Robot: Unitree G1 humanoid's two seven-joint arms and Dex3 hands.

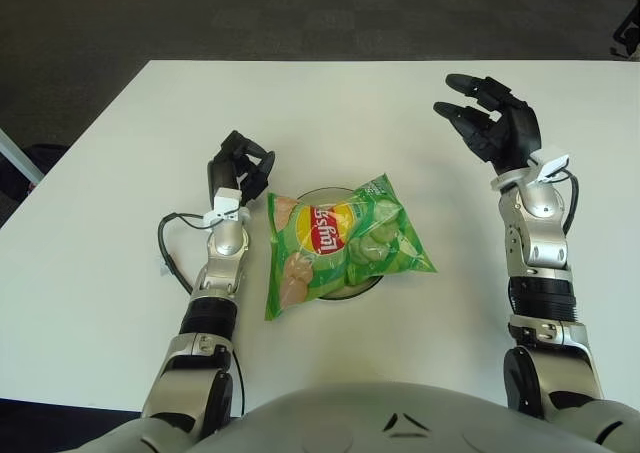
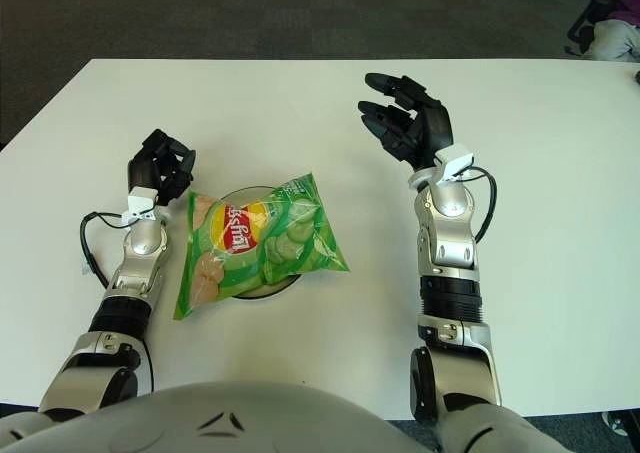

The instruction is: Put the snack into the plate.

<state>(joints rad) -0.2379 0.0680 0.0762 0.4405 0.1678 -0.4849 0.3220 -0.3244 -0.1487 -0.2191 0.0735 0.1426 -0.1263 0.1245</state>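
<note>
1. Broadly, the white table [image 1: 120, 273] carries everything, and most of its surface is bare around the middle
2. Next in size, the right robot hand [image 1: 492, 121] is raised well apart from the bag on the right side, palm facing inward, fingers spread, gripping nothing
3. Then the snack [image 1: 340, 243], a green crisp bag, lies flat across the plate [image 1: 318, 192] in the middle of the table; it covers most of the plate, and its lower left corner and right edge hang past the rim, so the task looks essentially done
4. Smaller, the left robot hand [image 1: 238, 169] shows just beside the bag's upper left corner, fingers curled in and empty
5. Risk, as a judgement: the bag overhangs the plate and is light, so if the left robot hand pulls back carelessly it could clip that near corner and drag or tip the snack off the plate; a low sweep by the right arm could do the same
</note>
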